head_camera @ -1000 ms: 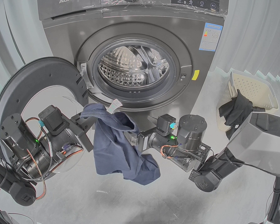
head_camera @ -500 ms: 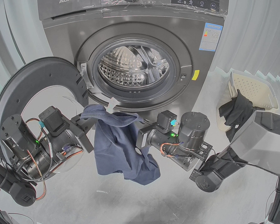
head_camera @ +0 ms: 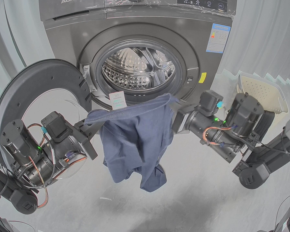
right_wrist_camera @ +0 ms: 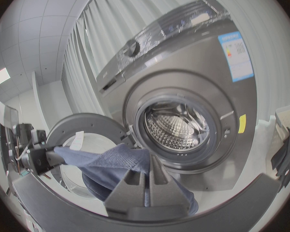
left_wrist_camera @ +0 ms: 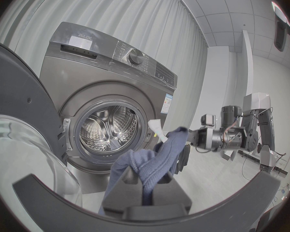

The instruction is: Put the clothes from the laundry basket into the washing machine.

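Note:
A dark blue garment (head_camera: 137, 139) with a white tag (head_camera: 117, 100) hangs stretched between my two grippers, just below and in front of the washing machine's open drum (head_camera: 139, 68). My left gripper (head_camera: 86, 121) is shut on its left corner; in the left wrist view the blue garment (left_wrist_camera: 151, 165) is pinched in the left gripper (left_wrist_camera: 146, 186). My right gripper (head_camera: 174, 105) is shut on its right corner; the right wrist view has the right gripper (right_wrist_camera: 148, 178) clamped on the cloth (right_wrist_camera: 116, 168). The laundry basket (head_camera: 264, 91) stands at the right with a black garment (right_wrist_camera: 287, 158) over its rim.
The round washer door (head_camera: 38, 84) is swung open to the left, just behind my left arm. Grey floor (head_camera: 190, 197) lies open under the hanging garment. Curtains hang behind the machine on both sides.
My right gripper has drawn the garment's corner up and to the right, spreading the cloth out between the two grippers. The left gripper has stayed nearly still.

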Controlling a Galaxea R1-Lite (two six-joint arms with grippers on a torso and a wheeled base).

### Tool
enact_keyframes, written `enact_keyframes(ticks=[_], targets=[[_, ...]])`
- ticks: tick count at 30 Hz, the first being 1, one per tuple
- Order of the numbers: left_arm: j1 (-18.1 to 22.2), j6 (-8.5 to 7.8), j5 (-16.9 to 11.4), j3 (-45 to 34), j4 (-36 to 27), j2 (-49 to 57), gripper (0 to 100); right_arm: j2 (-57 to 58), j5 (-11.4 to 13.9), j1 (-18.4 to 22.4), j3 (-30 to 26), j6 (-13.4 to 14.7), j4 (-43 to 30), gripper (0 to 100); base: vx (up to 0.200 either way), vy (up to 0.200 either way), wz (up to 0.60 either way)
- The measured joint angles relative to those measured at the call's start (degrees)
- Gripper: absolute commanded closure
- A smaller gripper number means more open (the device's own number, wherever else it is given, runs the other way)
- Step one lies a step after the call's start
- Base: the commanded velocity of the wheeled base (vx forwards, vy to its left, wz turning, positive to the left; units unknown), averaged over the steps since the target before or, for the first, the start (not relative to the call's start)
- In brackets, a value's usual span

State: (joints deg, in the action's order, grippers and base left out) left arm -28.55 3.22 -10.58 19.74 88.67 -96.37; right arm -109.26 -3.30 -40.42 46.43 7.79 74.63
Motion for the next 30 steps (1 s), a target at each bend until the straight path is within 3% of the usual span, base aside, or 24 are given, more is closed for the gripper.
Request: enact_keyframes(ticks=[15,30], targets=[[-1.21,-0.18,-0.59,0.18,0.09,2.18,100,14.18,0.63,0.90,-8.53,0.17,0.44,100,0.000,0.000,0.00],[-1.16,-0.21,-0.69,-3.01,0.00,3.93,100,14.92,0.85,0.44,-14.96,1.38,9.69,100,0.000,0.000,0.00]])
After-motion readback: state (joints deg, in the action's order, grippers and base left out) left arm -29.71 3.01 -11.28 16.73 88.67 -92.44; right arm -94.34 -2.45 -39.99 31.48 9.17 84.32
